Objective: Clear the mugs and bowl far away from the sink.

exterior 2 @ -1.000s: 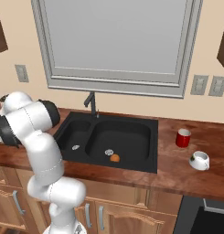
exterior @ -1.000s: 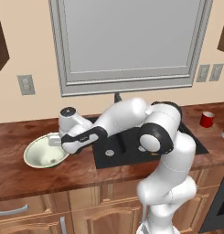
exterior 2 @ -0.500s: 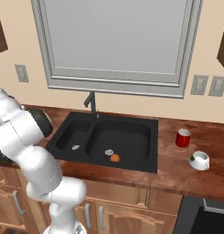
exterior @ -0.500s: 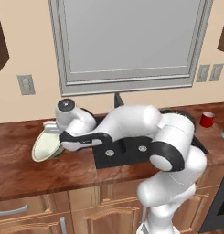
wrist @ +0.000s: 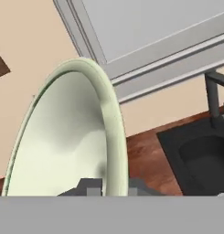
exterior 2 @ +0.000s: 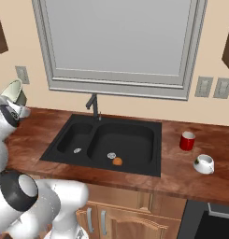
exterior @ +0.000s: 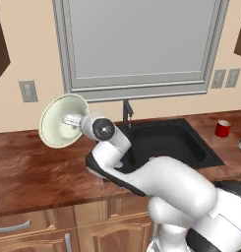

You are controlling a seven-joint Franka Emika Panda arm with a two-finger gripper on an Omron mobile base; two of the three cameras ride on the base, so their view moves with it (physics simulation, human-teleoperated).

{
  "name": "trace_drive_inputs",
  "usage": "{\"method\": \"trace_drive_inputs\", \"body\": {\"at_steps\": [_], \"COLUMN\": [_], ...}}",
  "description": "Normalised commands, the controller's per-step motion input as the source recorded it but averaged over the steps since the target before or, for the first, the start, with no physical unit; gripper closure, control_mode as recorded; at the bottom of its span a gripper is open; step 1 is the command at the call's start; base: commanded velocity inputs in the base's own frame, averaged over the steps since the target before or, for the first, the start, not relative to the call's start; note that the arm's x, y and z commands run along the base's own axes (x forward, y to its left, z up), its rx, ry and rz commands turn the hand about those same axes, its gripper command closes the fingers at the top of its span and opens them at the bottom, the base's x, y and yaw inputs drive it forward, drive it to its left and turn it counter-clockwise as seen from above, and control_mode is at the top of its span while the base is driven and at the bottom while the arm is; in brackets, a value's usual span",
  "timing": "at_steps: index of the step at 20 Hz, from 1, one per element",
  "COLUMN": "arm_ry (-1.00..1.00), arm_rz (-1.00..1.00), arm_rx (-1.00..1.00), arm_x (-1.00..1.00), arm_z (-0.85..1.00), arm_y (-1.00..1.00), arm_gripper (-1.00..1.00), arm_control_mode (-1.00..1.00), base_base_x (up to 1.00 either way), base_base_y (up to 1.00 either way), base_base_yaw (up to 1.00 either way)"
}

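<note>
Pale green-cream bowl point(exterior: 61, 121): one; lifted clear of the counter point(exterior: 38, 167), tipped on edge with its hollow facing the camera in the left base view; nothing lies inside it. It hangs left of the sink, in front of the wall below the window's point(exterior: 141, 42) left corner.
Gripper point(wrist: 110, 186): fingers closed narrow on the bowl's rim, one tip on each side of the rim in the hand view.
Sink point(exterior 2: 109, 143): one, matte black, two basins. Left basin holds a silver drain point(exterior 2: 77, 150); right basin holds a silver drain point(exterior 2: 111, 155) and one small orange ball point(exterior 2: 117, 161) just beside it.
Faucet point(exterior 2: 93, 105): one, thin and dark, at the sink's back edge.
Red mug point(exterior 2: 186, 140): one; upright on the counter right of the sink, pale inside, contents not discernible.
White mug point(exterior 2: 204, 164): one; on the counter near the red mug, farther right and nearer the front edge, upright, its opening showing.
Mugs in total: two.
Wall outlets point(exterior 2: 215, 87): two plates side by side right of the window; a third plate point(exterior 2: 22, 74) on the left.
</note>
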Motion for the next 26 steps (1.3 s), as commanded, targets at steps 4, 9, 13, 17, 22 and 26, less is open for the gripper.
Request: {"method": "trace_drive_inputs", "body": {"at_steps": [4,9,13,17,22,26], "arm_ry": [-0.47,-0.16,0.14,0.46,0.49,0.11], "arm_rz": [-0.08,-0.18,-0.27,-0.21,0.04,0.04], "arm_rx": [0.35,0.32,0.40,0.29,0.19,0.10], "arm_x": [-0.50,-0.34,-0.32,-0.08,0.00,0.00], "arm_z": [1.00,1.00,1.00,0.57,-0.01,-0.02], "arm_y": [-0.94,-0.67,-0.78,-0.76,-0.48,-0.16], "arm_gripper": [1.00,1.00,1.00,1.00,1.00,1.00], "arm_control_mode": [-1.00,-1.00,-1.00,-1.00,-1.00,-1.00], "base_base_x": [0.00,0.00,0.00,0.00,0.00,0.00], "base_base_y": [0.00,0.00,0.00,0.00,0.00,0.00], "base_base_yaw": [0.00,0.00,0.00,0.00,0.00,0.00]}}
